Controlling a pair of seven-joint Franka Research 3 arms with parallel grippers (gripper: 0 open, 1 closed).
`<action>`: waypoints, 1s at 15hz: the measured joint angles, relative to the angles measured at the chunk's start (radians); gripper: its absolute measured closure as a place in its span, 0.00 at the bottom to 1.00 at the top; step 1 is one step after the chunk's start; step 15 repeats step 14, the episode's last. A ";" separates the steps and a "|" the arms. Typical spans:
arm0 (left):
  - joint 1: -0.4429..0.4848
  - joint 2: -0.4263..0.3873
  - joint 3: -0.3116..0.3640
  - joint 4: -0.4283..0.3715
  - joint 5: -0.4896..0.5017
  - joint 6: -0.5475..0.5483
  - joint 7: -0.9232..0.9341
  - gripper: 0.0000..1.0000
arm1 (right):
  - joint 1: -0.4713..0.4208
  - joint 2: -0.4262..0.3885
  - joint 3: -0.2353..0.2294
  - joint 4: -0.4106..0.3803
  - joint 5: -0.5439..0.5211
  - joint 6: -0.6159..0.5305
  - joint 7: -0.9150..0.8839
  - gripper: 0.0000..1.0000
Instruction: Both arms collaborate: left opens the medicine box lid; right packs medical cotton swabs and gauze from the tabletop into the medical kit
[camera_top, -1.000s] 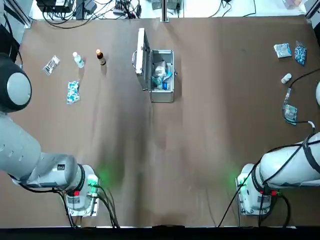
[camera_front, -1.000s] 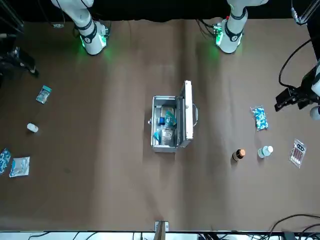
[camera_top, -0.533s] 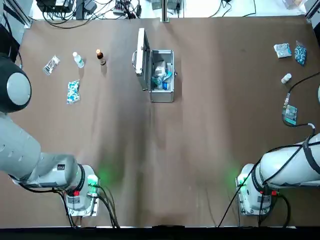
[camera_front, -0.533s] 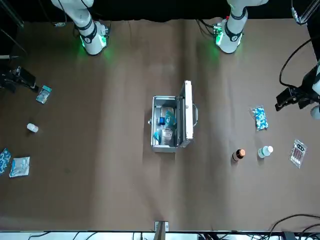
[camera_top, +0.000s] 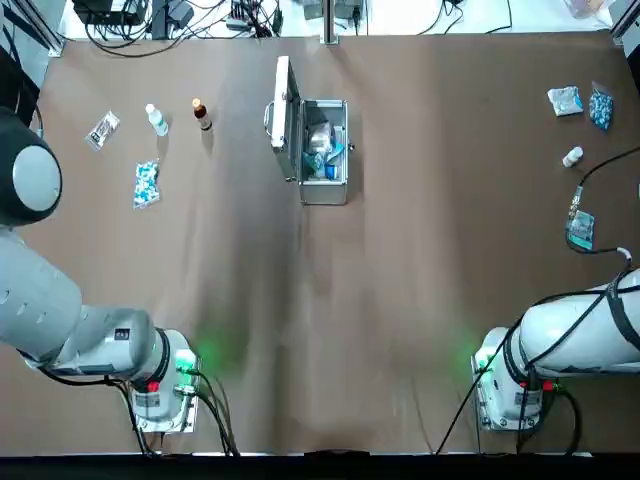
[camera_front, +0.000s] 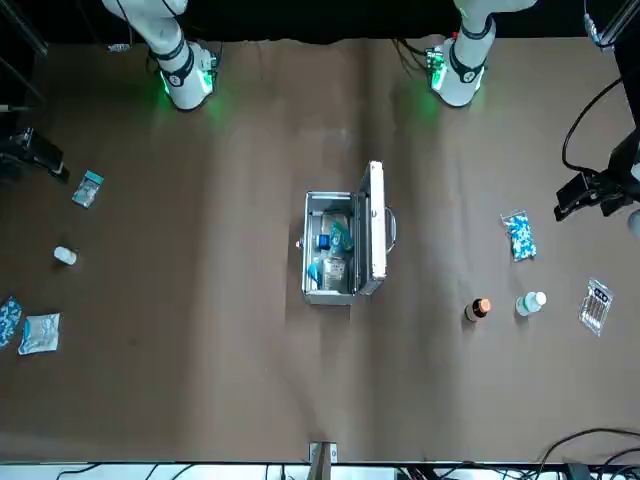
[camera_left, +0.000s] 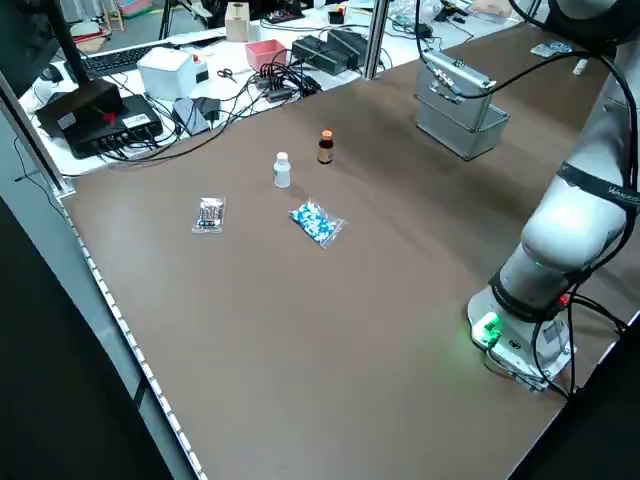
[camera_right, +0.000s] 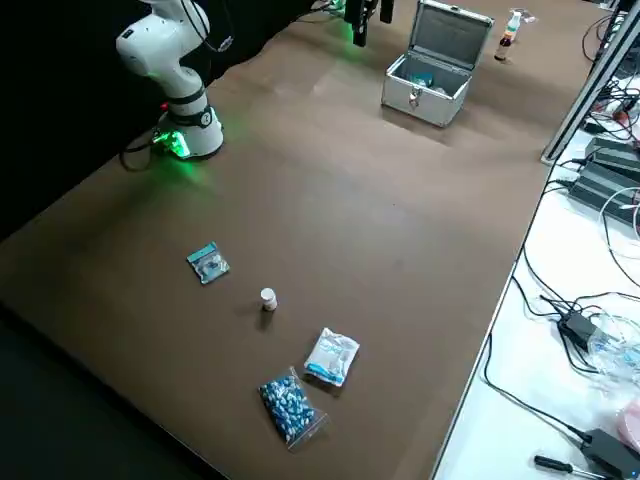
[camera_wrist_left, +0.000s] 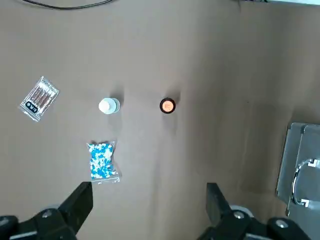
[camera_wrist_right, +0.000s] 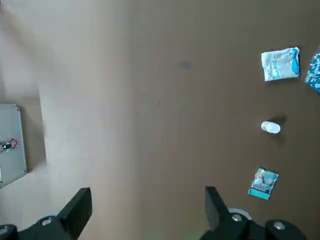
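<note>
On the worktop (camera_top: 400, 300), toward its far side, I see the medical kit (camera_top: 325, 190) standing with its lid (camera_top: 285, 120) raised and packets and a blue-capped item inside. Out past its lid side, my left tool (camera_wrist_left: 150, 207) hovers, spread wide and empty; beyond the opposite side, my right tool (camera_wrist_right: 149, 210) hangs likewise, holding nothing.

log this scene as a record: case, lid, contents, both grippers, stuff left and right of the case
case: silver aluminium case, on table
lid: open, swung toward the left arm's side
contents: packets and a blue-capped item
left gripper: open, empty, over left side
right gripper: open, empty, over right side
left items: speckled packet, clear packet, two bottles
right items: three packets, white bottle
</note>
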 joint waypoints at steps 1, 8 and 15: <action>0.003 0.000 0.001 0.000 0.000 0.000 0.000 0.00 | 0.000 0.000 -0.001 0.000 0.000 -0.004 0.000 0.00; 0.011 -0.001 0.003 0.000 0.000 0.000 0.000 0.00 | -0.012 0.000 -0.007 0.000 0.000 -0.016 -0.044 0.00; 0.023 -0.001 0.002 0.000 0.000 0.000 0.010 0.00 | -0.015 0.000 -0.009 -0.002 0.000 -0.018 -0.053 0.00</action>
